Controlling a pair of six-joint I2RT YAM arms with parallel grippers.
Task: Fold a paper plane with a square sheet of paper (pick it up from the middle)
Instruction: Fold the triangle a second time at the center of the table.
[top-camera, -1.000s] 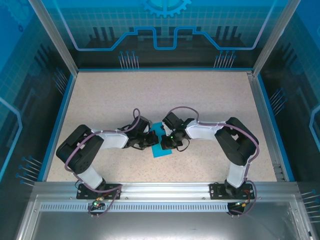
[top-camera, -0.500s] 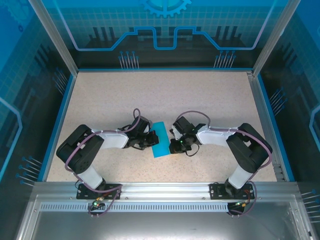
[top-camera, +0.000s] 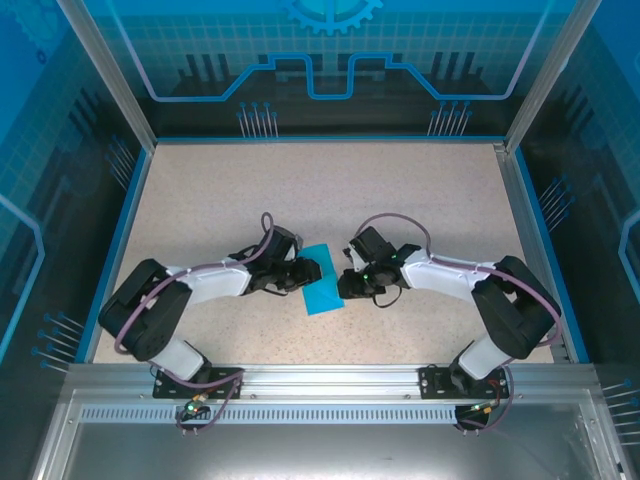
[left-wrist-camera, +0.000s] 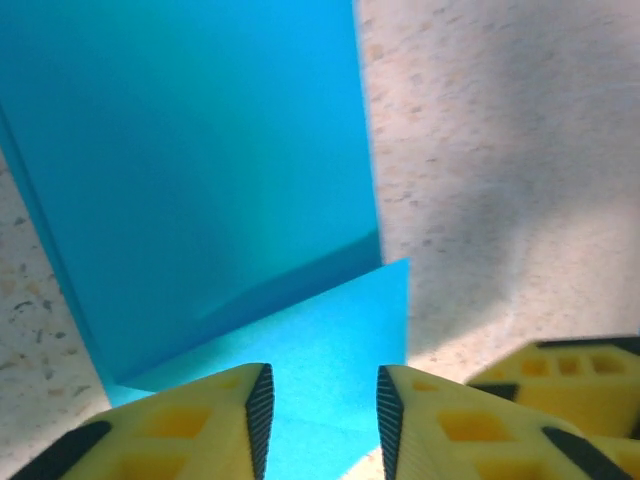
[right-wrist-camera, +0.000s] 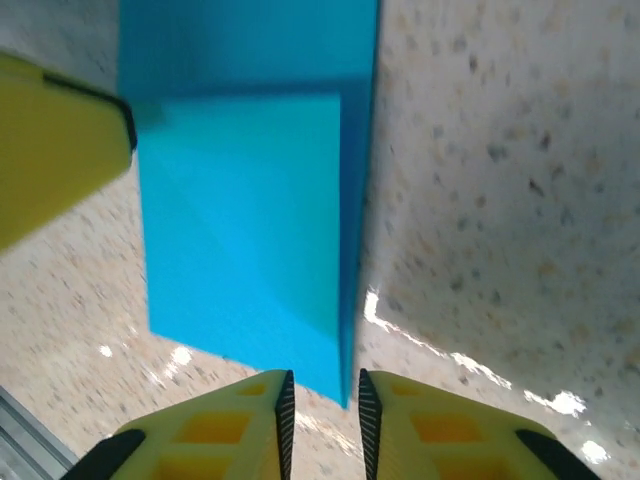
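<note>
Cyan-blue sheet of paper (top-camera: 322, 281), thin and plain, lies flat near the middle of the speckled beige surface (top-camera: 330, 190), between the two arms. It is no longer a bare square: it is folded over on itself into a narrow strip, and the wrist views show an upper layer lying on a lower one, with a slanting edge across the near end (left-wrist-camera: 200, 150) (right-wrist-camera: 250, 200). The folding looks to be at an early stage, since there is no pointed dart shape yet.

The left claw (top-camera: 303, 275) sits low at the sheet's left edge. Its yellow, black-padded fingers stand a little apart over the folded flap (left-wrist-camera: 320, 400), clamping nothing that I can see. The right claw (top-camera: 343, 285) sits at the opposite edge. Its fingers are parted by a narrower gap, and the sheet's near corner shows in that gap (right-wrist-camera: 322, 400), but it is not pinched either. Each wrist view also catches a yellow finger of the other claw, which shows how closely the two work.

Flanking the strip from both sides probably lets one claw pin a layer while the other lifts or creases an edge. Thin paper slides easily on this smooth surface, so a one-sided push could skew the fold.

Blue-trimmed clear walls (top-camera: 330, 60) enclose the surface.
</note>
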